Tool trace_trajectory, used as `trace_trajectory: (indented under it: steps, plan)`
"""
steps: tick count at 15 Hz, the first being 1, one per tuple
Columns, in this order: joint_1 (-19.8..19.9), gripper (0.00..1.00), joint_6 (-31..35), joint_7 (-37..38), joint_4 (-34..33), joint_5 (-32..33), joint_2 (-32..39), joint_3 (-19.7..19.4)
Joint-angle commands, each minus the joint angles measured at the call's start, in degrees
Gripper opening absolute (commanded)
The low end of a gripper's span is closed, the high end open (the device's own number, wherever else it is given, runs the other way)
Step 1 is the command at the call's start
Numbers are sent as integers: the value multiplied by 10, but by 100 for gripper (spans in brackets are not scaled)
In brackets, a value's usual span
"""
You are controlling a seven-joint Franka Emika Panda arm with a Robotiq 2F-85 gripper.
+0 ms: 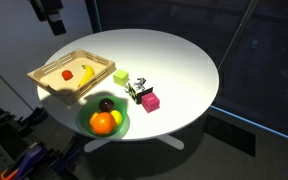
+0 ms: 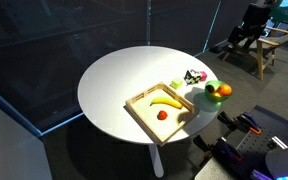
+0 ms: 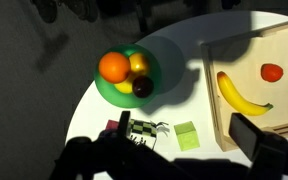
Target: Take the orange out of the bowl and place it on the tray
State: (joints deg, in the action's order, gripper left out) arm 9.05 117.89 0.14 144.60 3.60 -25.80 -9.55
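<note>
Sitting in the bright green bowl (image 3: 104,92), the orange (image 3: 113,67) takes the left side of it in the wrist view. It touches a paler yellow fruit (image 3: 139,64) to its right, with a dark red-brown fruit (image 3: 143,87) just below that one. The bowl stands at the near edge of the round white table (image 1: 174,55) in an exterior view, apart from the wooden tray (image 3: 284,35), which lies to its right in the wrist view. On the tray rest a banana (image 3: 239,96) and a small red item (image 3: 272,72). Beside bowl and tray are a light green block (image 3: 186,135), a magenta block (image 3: 112,128) and a small black-and-white object (image 3: 144,129), too small to tell what it is. The gripper (image 3: 164,142) hangs well above the table, its dark fingers (image 3: 259,140) spread wide apart and grasping nothing, well clear of the orange.
</note>
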Motion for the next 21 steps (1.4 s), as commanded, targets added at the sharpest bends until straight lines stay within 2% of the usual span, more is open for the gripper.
trace_trajectory:
  steps: [1,12,21]
  plan:
    - [5,100,10,-13,2,2,10,-2]
    - [15,100,107,-73,-2,6,139,-30]
    - [25,100,179,-78,-5,33,248,-31]
